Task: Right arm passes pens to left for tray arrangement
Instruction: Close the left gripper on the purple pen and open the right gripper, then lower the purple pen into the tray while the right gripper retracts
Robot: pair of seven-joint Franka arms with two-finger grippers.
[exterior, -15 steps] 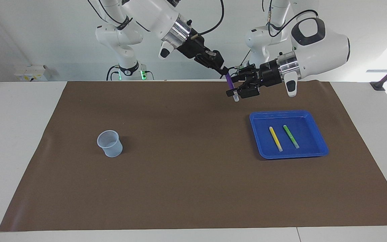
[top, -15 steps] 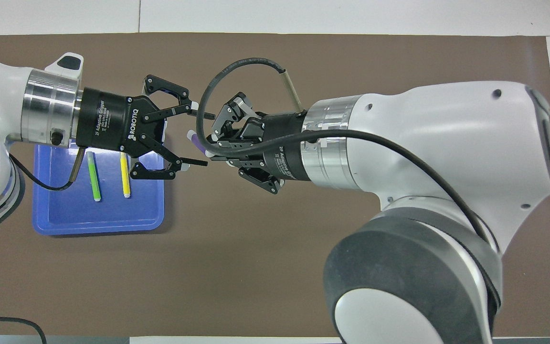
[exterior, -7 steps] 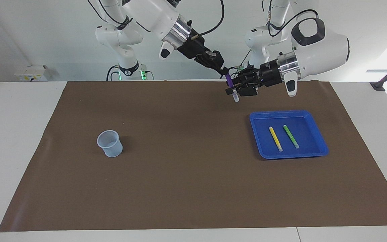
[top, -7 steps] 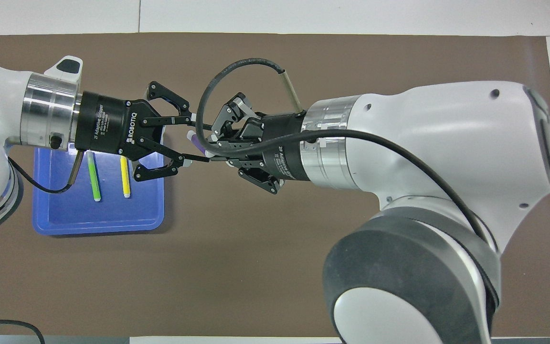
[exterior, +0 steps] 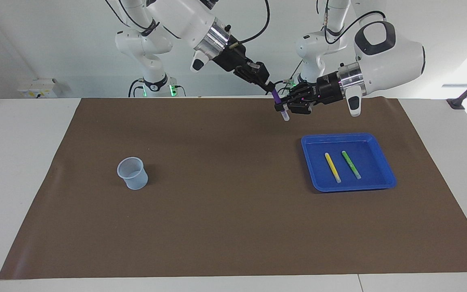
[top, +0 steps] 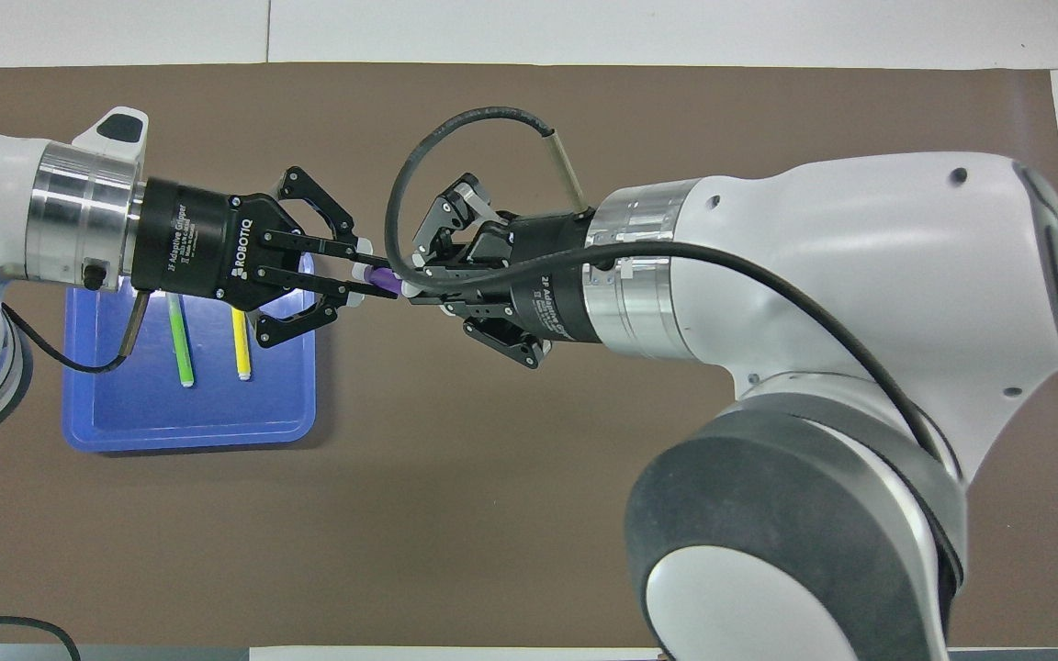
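Note:
A purple pen hangs nearly upright, pale end down, above the brown mat beside the blue tray. My right gripper is shut on its upper end. My left gripper is shut on the same pen lower down, its fingers coming in sideways from the tray's side. A yellow pen and a green pen lie side by side in the tray.
A small translucent pale-blue cup stands on the brown mat toward the right arm's end of the table. In the overhead view the right arm's bulk covers that end of the mat.
My left gripper has closed its fingers onto the purple pen, which the right gripper kept holding. Both hands have stayed at about the same height.

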